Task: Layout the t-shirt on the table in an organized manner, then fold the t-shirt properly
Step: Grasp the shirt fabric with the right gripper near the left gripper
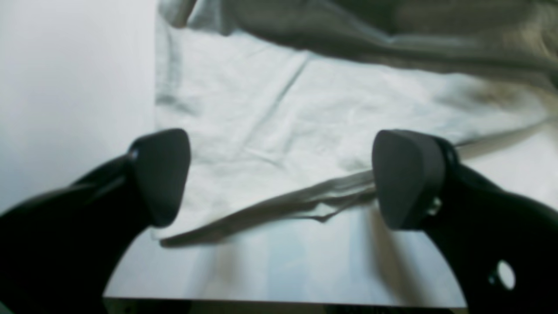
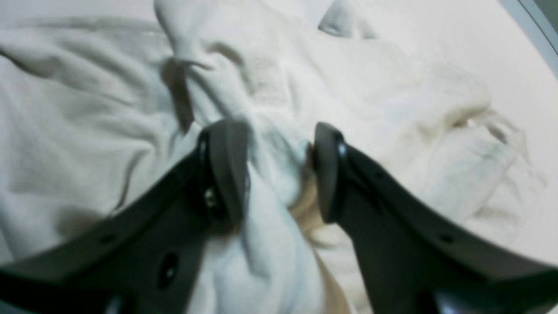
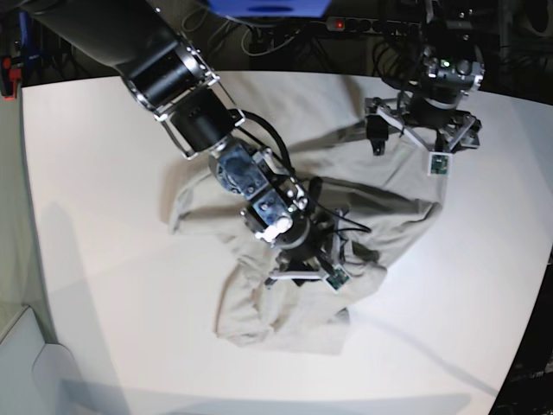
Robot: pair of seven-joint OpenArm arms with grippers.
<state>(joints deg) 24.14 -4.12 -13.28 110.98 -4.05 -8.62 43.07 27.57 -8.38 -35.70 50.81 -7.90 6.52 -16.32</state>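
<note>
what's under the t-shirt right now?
Only the white table shows around the crumpled t-shirt. Whatever lies beneath its bunched folds is covered. The right gripper is part open around a fold; the left gripper hangs open above an edge.

The table (image 3: 95, 173) was a large white matte top, bare along its left and near sides. The t-shirt (image 3: 259, 320) lay directly on it, crumpled and bunched near the middle, one portion spread toward the far right corner.
</note>
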